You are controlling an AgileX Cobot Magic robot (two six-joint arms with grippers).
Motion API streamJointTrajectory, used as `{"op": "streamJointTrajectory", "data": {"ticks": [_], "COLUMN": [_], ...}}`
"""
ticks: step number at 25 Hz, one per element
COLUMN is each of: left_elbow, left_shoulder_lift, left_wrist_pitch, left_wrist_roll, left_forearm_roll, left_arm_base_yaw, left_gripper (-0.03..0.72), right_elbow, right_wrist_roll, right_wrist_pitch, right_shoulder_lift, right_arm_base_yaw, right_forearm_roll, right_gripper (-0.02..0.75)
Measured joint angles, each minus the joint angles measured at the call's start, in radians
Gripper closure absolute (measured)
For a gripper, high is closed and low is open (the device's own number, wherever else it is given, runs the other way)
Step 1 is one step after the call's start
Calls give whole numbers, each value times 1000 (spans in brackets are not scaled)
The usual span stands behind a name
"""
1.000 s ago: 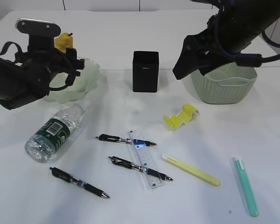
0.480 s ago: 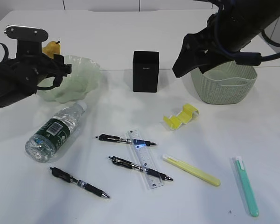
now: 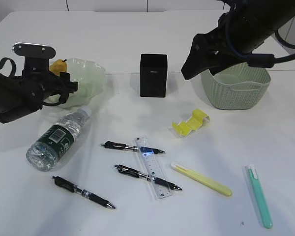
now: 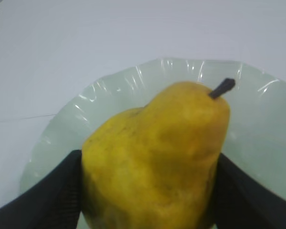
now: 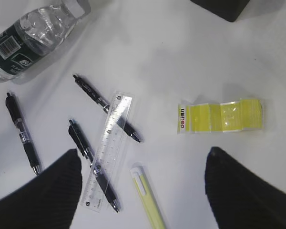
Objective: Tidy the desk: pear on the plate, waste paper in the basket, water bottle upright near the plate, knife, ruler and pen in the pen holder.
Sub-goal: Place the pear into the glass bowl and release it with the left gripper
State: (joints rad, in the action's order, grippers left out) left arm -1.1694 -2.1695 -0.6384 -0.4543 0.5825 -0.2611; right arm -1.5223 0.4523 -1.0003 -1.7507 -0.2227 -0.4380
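Pear step nearly done: the smooth yellow-orange pear [image 4: 157, 157] is gripped between the fingers of the left gripper [image 4: 148, 191] and held over the translucent, ruffle-rimmed pale green plate [image 3: 91, 78], not yet released. Everything else is left: the clear ribbed water bottle [image 3: 56, 140] is lying on its side on the desk [image 3: 137, 29], the transparent ruler [image 3: 152, 167] and pens are scattered, and the crumpled yellow wrapper [image 3: 190, 123] is outside the woven-pattern basket [image 3: 236, 88]; nothing is seen in the matte black pen holder [image 3: 153, 75]. The right gripper [image 5: 143, 191] is held with fingers wide apart and empty above the clutter.
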Motion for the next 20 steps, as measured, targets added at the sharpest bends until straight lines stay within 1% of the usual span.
{"op": "streamJointTrajectory", "data": {"ticks": [20], "left_elbow": [0], "left_shoulder_lift": [-2], "left_wrist_pitch": [-2], "left_wrist_roll": [43], "left_forearm_roll": [-47], "left_arm_base_yaw": [0], "left_gripper": [185], "right_elbow": [0], "right_wrist_roll": [0], "right_wrist_pitch": [26], "right_shoulder_lift": [0], "right_arm_base_yaw": [0], "right_forearm_roll": [0], "right_gripper": [145]}}
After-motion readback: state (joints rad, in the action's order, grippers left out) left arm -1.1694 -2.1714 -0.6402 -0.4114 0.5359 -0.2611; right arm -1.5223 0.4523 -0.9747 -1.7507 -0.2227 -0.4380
